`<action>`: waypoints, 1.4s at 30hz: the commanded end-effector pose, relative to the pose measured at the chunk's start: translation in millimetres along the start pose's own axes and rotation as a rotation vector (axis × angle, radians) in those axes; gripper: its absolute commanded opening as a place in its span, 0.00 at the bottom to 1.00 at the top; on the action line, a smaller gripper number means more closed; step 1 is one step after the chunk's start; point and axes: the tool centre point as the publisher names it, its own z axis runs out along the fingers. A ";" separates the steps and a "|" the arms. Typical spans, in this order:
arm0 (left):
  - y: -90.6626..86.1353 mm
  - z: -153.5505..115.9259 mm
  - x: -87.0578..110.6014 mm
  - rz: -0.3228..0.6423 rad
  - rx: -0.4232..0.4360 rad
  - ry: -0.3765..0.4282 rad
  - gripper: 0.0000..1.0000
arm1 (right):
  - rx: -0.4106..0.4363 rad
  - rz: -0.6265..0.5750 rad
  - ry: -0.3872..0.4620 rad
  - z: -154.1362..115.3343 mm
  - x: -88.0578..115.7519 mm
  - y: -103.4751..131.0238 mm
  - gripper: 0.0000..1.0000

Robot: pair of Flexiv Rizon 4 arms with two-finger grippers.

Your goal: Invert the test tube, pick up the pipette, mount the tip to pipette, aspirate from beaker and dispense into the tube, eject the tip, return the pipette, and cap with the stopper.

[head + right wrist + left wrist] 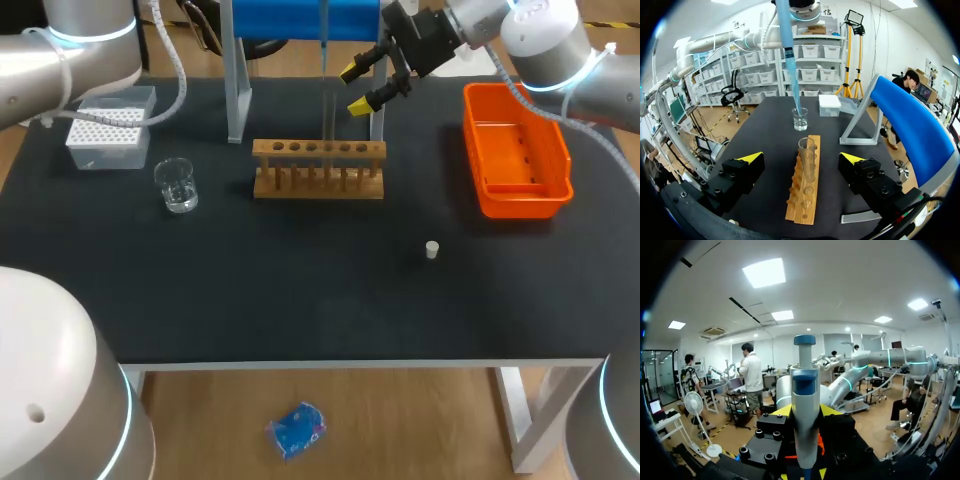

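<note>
My left gripper [805, 412] is shut on the grey-white pipette [805, 400], whose blue plunger points up. In the head view the pipette [325, 60] hangs down from above, its thin tip over the clear test tube [328, 125]. That tube stands upright in the wooden rack [318, 170]. In the right wrist view the blue tip of the pipette [791, 65] ends just above and beyond the test tube [807, 160]. My right gripper [356, 88] is open beside the tube; in its own view the right gripper [802, 159] straddles the rack [805, 200]. The beaker [178, 186] stands at the left. The white stopper [432, 250] lies on the mat.
A white tip box [110, 128] sits at the back left, behind the beaker. The blue-topped pipette stand [300, 20] rises behind the rack. An orange bin [545, 185] stands at the right under my right arm.
</note>
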 end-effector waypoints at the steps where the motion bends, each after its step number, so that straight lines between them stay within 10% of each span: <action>1: 6.5 -0.2 -7.6 -0.006 0.008 0.014 0.00 | 0.002 0.000 0.004 -0.6 -1.0 0.1 1.00; 42: 41.6 2.7 -16.3 -0.098 0.035 0.024 0.00 | 0.002 0.000 0.004 -0.6 -1.0 0.1 1.00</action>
